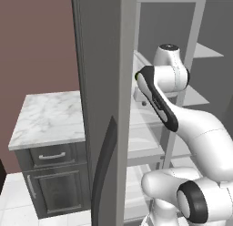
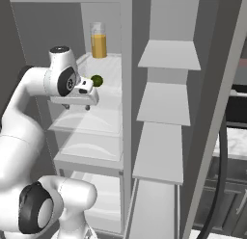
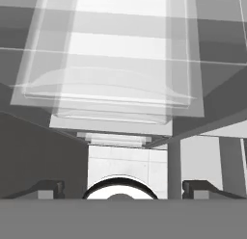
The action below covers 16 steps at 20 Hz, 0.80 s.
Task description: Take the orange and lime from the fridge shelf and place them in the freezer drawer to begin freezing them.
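Viewing the scene from left to right, I am seeing a marble-topped counter point(image 1: 48, 118) over a dark cabinet point(image 1: 57, 186) at the far left of the left base view; beside it the grey fridge door point(image 1: 107, 106) is standing open and is hiding much of the fridge interior from that camera; to its right the white arm is reaching into the fridge.

I am reading the right base view next; the arm is rising at the lower left and the gripper point(image 2: 88, 106) is hanging just in front of the fridge shelf point(image 2: 108, 74), fingers pointing down over the clear-fronted bins point(image 2: 89, 120) below; the lime point(image 2: 97, 80) is resting on the fridge shelf, just beside and behind the wrist, apart from the fingers; I am seeing nothing between the fingertips; a tall juice glass point(image 2: 99, 39) is standing farther back on the same shelf; I cannot make out the orange; right of the centre divider, plain grey shelves point(image 2: 169, 55) are stacking downward; the door edge is closing off the far right.

I am checking the hand view last; the two finger tips point(image 3: 50, 187) are sitting far apart at the bottom corners, so the hand is spread wide and is holding nothing; a clear curved bin front point(image 3: 111, 88) is lying ahead of them.
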{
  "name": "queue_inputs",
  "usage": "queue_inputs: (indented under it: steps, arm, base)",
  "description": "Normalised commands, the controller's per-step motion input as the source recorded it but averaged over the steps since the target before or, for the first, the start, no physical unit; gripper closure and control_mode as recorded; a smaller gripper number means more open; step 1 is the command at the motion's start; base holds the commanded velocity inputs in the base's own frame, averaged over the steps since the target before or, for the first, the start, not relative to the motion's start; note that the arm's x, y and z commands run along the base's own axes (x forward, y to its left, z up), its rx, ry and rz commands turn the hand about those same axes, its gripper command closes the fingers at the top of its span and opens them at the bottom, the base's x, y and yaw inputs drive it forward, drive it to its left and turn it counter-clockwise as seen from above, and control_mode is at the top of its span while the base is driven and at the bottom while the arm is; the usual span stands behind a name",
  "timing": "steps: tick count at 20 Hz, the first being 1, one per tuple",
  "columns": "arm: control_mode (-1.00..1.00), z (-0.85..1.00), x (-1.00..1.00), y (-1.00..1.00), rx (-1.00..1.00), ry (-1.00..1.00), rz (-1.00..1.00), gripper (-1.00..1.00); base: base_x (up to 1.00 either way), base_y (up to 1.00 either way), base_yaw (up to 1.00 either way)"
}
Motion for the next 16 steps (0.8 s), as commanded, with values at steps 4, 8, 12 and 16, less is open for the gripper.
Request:
queue_inputs:
  steps: [4, 8, 12, 16]
  arm:
    - [-1.0, 0.07, -0.49, 0.2, 0.07, -0.1, 0.02, -1.0]
    - [-1.0, 0.0, -0.47, 0.53, 0.14, -0.01, 0.14, -1.0]
    - [-1.0, 0.1, -0.3, 0.62, 0.15, 0.0, 0.16, -1.0]
    - [-1.0, 0.21, -0.11, 0.6, 0.17, 0.01, 0.17, -1.0]
  base:
    - [0.0, 0.0, 0.0]
    - [0.0, 0.0, 0.0]
    - [0.0, 0.0, 0.0]
    - [0.0, 0.0, 0.0]
